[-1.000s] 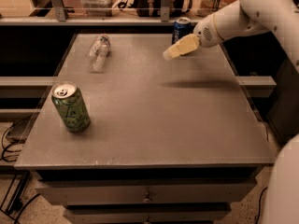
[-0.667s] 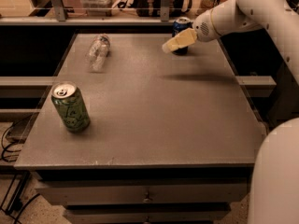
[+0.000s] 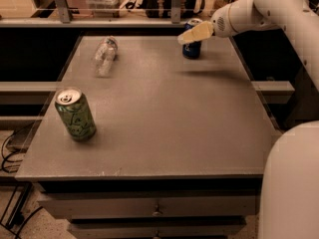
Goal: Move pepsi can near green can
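The pepsi can (image 3: 191,49) stands upright near the far right edge of the grey table (image 3: 159,113); its upper part is partly hidden by my gripper. The gripper (image 3: 193,34) is at the end of the white arm reaching in from the upper right, and it hangs right in front of and above the pepsi can's top. The green can (image 3: 75,114) stands upright near the table's front left, far from the pepsi can.
A clear plastic bottle (image 3: 105,56) lies on its side at the far left of the table. A shelf rail (image 3: 119,21) with clutter runs behind the table. The robot's white body (image 3: 291,183) fills the lower right corner. Drawers (image 3: 154,208) sit below the tabletop.
The gripper has moved toward the back of the table, from in front of the pepsi can to over its top. The cans and bottle have not moved.
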Robot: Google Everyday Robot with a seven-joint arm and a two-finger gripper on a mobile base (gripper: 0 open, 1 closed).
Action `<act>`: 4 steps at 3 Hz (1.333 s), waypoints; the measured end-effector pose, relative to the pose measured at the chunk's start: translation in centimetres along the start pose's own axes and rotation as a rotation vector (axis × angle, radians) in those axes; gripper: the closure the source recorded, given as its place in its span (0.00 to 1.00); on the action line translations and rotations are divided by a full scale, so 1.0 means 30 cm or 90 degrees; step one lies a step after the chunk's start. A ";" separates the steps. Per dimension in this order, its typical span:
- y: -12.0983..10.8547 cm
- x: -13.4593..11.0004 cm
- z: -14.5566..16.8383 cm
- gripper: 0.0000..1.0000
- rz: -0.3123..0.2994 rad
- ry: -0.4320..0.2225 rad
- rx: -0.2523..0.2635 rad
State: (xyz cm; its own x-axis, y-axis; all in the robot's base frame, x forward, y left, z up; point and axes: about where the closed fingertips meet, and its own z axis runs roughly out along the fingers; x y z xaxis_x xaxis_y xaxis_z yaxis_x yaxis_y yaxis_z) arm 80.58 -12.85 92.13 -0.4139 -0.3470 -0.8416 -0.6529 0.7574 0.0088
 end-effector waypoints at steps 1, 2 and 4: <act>-0.011 -0.035 0.023 0.18 0.015 -0.033 0.001; 0.021 -0.054 0.072 0.41 0.020 -0.047 -0.019; 0.080 -0.069 0.073 0.87 -0.008 -0.040 -0.038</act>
State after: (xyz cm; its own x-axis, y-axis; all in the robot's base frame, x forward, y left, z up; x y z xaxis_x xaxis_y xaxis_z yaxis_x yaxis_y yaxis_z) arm 81.26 -9.11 92.71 -0.3660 -0.3192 -0.8741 -0.6950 0.7184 0.0286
